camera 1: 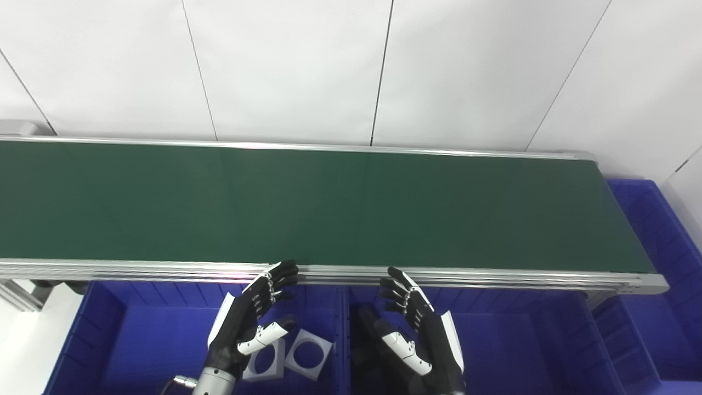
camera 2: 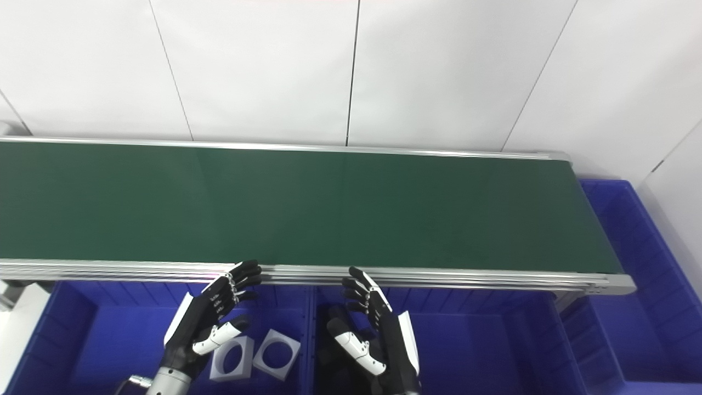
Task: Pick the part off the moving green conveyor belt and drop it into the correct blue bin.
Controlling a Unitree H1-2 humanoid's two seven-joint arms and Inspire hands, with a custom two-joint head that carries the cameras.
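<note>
Two head cameras side by side, looking down, sharing belt (camera 1: 329, 203)

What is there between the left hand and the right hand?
Between the left hand and right hand runs the wall dividing two blue bins; one white square part lies there too. Both views show it.

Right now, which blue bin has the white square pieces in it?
The left bin, under the left hand. Two white square pieces with round holes lie there; none show in the other bins.
</note>
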